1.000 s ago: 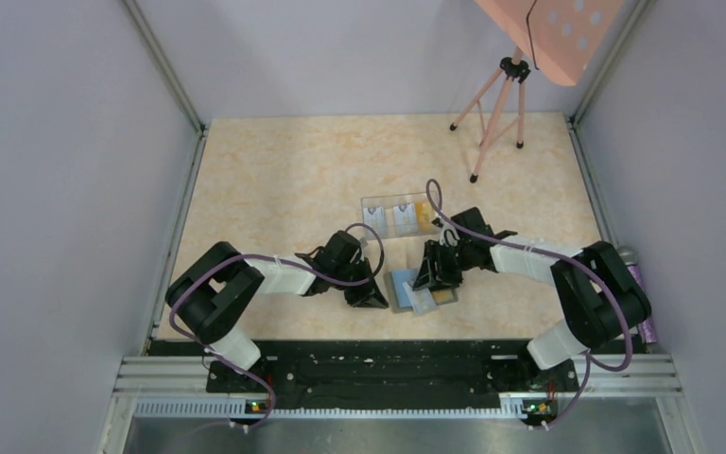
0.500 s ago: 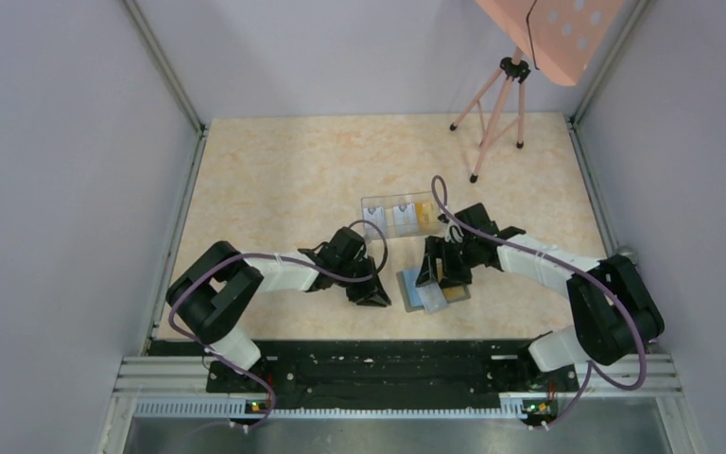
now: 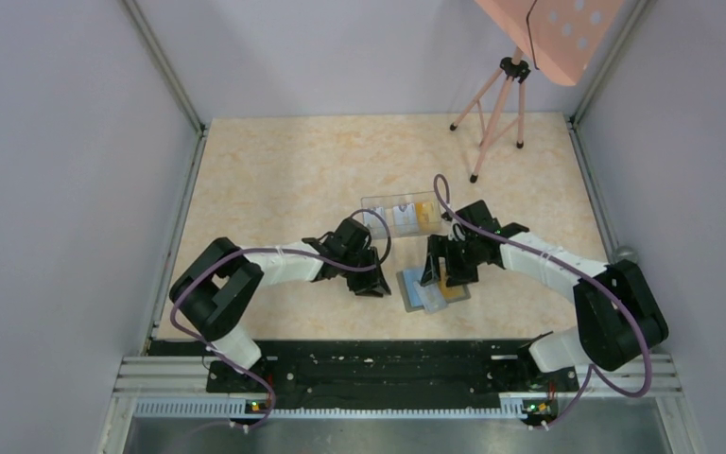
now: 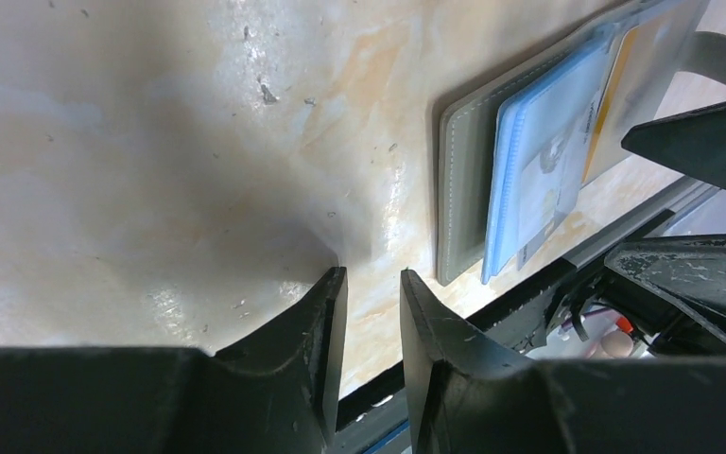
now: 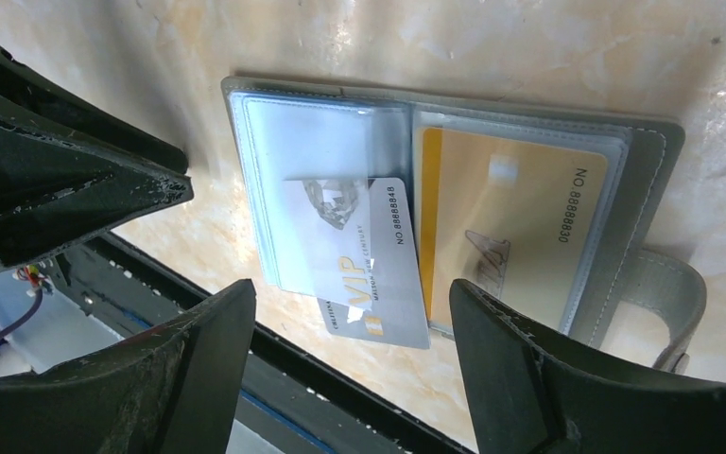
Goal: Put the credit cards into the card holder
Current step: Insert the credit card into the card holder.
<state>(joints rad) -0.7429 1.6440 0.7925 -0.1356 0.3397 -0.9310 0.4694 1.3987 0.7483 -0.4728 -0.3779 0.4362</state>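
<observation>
**Ana:** While the right gripper (image 5: 352, 293) hangs over the open card holder (image 5: 652, 142), which step would you say is in hand?

**Ben:** Seating a card, I judge. The card holder lies flat and open on the table (image 3: 284, 180), between the two grippers. A yellow card (image 5: 510, 227) sits fully inside its right-hand pocket. A pale grey card (image 5: 369, 274) is only partly in the left-hand pocket, with its lower end sticking out past the holder's near edge.

**Ana:** Is either tool gripping anything?

**Ben:** No. The right gripper's jaws stand wide apart on either side of the grey card and hold nothing. The left gripper (image 4: 373, 276) has a narrow gap between its fingers with nothing in it. It sits just beside the holder's left edge.

**Ana:** And the next move?

**Ben:** Probably pushing the grey card home. That calls for a fingertip against the protruding end, driven straight along the pocket. The other arm would need to pin the holder so it cannot slide.

**Ana:** What does one view give that the others lack?

**Ben:** Only the right wrist view shows how deep each card sits. The top view reduces the cards to coloured patches. Yet it alone shows the clear box (image 3: 399, 213) just behind the holder, with what look like more cards in its compartments. The left wrist view catches the holder from its left side, and card depth is hard to read there.
</observation>
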